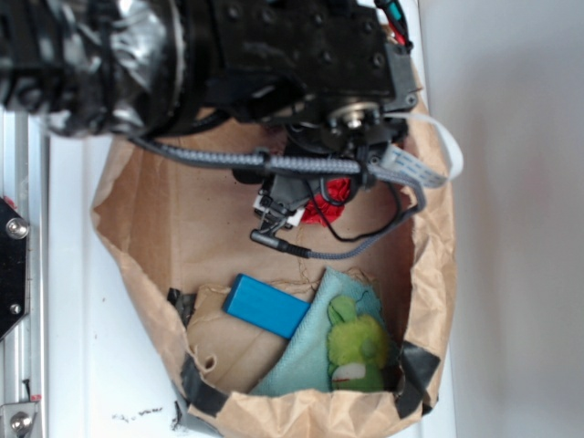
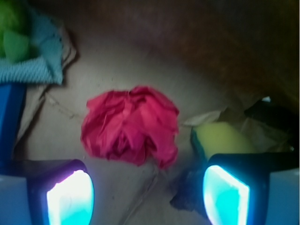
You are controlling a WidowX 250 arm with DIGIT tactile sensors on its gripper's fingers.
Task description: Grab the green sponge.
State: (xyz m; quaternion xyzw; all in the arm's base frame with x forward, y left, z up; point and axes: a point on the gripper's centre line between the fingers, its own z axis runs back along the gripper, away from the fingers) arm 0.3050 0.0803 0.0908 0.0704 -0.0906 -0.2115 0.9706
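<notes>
exterior view, left to right: a white desk (image 1: 82,365) carries a wrinkled brown paper bag (image 1: 155,219) with a rolled rim and dark tape patches. on the bag's floor lies a flat, smooth blue rectangular block (image 1: 266,306). just right of it a light teal cloth (image 1: 310,351) of soft woven texture is spread, and a fuzzy lime-green plush toy (image 1: 356,345) rests on the cloth. above these the black robot arm (image 1: 274,55), with braided grey cables, reaches down into the bag; a little crumpled red material (image 1: 333,203) shows beneath it. the green sponge cannot be made out in this view.

wrist view, left to right: the plush toy (image 2: 14,33) and teal cloth (image 2: 37,61) fill the upper left corner, with an edge of the blue block (image 2: 10,117) below them. the tool (image 2: 147,199) stands with its jaws spread wide, 2 fingers (image 2: 70,199) with glowing cyan pads at the lower corners and nothing between them but bag floor. at centre lies the crumpled red material (image 2: 131,126), creased and rounded like a wad of thin paper or fabric. to its right, near but apart from it, the green sponge (image 2: 220,138) lies on the bag floor: smooth yellow foam face upward, a thin dark green layer along its left edge, rounded outline. its lower part is hidden behind the right finger; contact cannot be told.
</notes>
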